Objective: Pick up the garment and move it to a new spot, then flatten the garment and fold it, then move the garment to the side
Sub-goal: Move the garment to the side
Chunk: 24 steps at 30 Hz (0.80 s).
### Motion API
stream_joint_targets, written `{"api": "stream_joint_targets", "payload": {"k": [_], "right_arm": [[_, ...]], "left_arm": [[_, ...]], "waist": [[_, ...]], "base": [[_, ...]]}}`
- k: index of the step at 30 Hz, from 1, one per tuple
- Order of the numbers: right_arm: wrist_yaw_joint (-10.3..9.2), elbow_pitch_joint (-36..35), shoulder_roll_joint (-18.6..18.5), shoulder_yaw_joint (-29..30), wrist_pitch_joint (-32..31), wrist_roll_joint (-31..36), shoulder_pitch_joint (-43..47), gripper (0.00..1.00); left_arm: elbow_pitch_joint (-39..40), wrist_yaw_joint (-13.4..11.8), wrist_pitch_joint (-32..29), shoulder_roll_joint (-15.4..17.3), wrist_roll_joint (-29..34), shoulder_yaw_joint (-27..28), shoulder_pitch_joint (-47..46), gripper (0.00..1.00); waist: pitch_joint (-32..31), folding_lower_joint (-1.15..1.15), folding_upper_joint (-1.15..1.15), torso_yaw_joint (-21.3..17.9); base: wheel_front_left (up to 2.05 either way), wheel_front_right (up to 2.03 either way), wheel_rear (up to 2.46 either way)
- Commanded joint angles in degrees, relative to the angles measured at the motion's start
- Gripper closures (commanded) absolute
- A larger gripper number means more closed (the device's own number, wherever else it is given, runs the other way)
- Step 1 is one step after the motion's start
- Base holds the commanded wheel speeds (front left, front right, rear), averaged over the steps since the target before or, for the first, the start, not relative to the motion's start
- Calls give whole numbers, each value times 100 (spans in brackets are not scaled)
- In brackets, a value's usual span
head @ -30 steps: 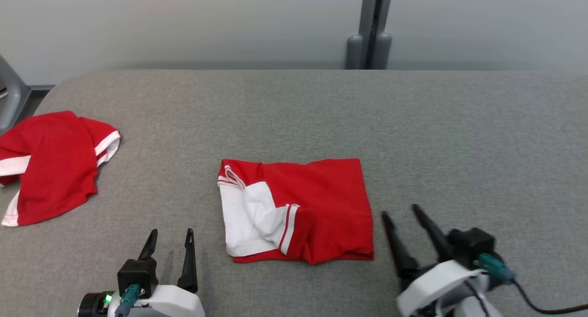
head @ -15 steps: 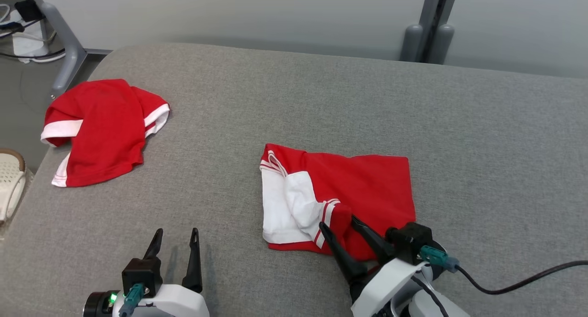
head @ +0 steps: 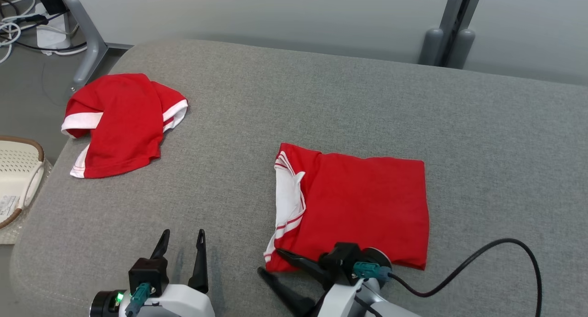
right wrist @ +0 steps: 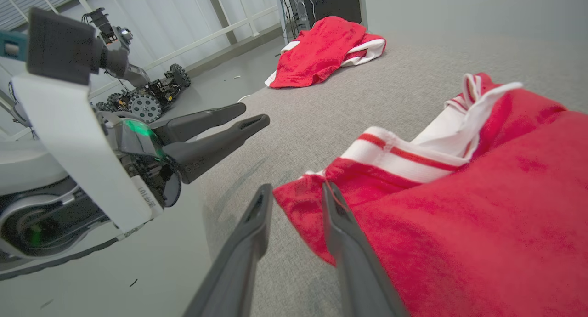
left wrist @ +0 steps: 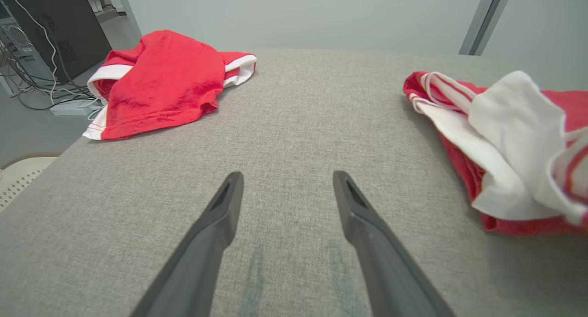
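Garment (head: 363, 202), red and folded, lies on the grey bench (head: 321, 101), its near corner between the half-closed fingers (right wrist: 342, 243) of the right pincer (head: 268, 261); whether they grip it I cannot tell. Left pincer (head: 183, 233) hovers wide open and empty, off to the garment's left.

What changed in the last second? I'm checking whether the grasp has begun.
The right gripper swung from right of the folded garment to its near left corner, fingers narrowing astride it; less white shows there. The head camera turned. The left gripper, open, shifted a little left; the other garment stayed put.
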State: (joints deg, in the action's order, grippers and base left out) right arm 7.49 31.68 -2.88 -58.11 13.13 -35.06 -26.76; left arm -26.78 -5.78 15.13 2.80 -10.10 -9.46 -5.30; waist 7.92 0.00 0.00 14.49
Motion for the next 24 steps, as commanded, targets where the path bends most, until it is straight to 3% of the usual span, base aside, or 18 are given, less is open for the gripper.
{"api": "stream_joint_targets", "payload": {"k": [1,5,9,16,21,24], "right_arm": [[0,-47,-10,-41,7,-55,-92,0],[0,-95,-34,-673,78,-602,-350,0],[-1,285,-175,-313,201,-664,-481,0],[1,355,-167,2667,209,973,218,0],[0,-35,-49,4262,209,2197,940,0],[1,-236,-16,4768,210,2506,1210,0]], "left_arm": [[-6,-7,0,22,-26,2,-133,0],[-7,-21,0,21,-41,-25,-153,0],[39,-28,0,21,6,42,-162,0],[142,-18,0,22,110,219,-118,0],[136,-5,0,25,148,320,-90,0],[128,10,0,23,169,353,-66,0]], "waist": [[-2,0,0,4],[-25,0,0,-36],[-71,0,0,-200],[-111,0,0,-641],[-174,0,0,-981],[-217,0,0,-1104]], "base": [[0,0,0],[0,0,0],[0,0,0],[0,0,0],[0,0,0],[0,0,0]]}}
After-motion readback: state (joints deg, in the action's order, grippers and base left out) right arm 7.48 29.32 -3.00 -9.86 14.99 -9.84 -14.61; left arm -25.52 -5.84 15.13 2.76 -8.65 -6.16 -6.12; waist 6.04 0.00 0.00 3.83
